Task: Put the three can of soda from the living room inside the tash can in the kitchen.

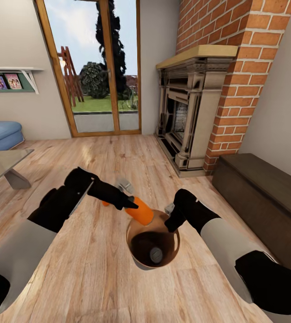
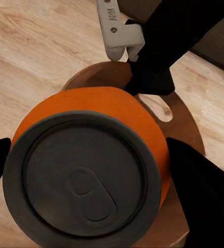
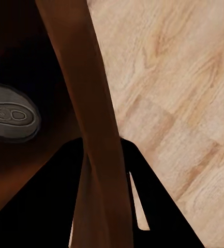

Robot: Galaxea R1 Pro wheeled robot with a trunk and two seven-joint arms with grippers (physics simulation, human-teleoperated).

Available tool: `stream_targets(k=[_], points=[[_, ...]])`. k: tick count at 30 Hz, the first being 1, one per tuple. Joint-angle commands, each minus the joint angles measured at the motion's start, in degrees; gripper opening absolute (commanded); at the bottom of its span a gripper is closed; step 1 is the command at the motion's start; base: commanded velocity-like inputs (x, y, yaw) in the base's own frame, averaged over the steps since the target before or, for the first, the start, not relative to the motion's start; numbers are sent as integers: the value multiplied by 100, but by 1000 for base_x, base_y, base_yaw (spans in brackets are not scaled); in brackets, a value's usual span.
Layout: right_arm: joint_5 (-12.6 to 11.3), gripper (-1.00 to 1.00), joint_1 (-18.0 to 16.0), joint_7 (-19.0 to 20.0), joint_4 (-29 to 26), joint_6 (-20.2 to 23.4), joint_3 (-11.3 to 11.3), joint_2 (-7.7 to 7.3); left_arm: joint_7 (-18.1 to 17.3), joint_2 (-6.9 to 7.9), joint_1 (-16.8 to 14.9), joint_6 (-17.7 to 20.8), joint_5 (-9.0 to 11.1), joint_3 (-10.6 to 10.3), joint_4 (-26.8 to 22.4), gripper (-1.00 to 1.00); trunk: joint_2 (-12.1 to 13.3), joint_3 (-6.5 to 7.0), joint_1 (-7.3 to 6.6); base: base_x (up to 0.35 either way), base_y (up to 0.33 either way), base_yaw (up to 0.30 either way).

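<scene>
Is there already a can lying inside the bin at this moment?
Yes, a grey can top shows at the bottom of the bin, below the orange can held by the left gripper.

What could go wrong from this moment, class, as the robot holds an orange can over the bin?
1. The orange can lies tilted over the trash can's rim rather than centred, so released by the left gripper it might strike the rim and roll across the floor.
2. The right gripper pinches only the bin's thin wall; a dropped can landing beside the can inside could jolt the bin loose.
</scene>
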Motion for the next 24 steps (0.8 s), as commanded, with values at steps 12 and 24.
stream_targets(k=[12,24], points=[[-53,-100,-5,-14,-3,48,-11,71,-4,-198,12,1,-268,-558,-11,-100,0,1,0,0,0,0],[-53,-100,-5,-17,-10,48,-11,81,3,-400,33,1,-750,-1100,45,-100,0,1,0,0,0,0]])
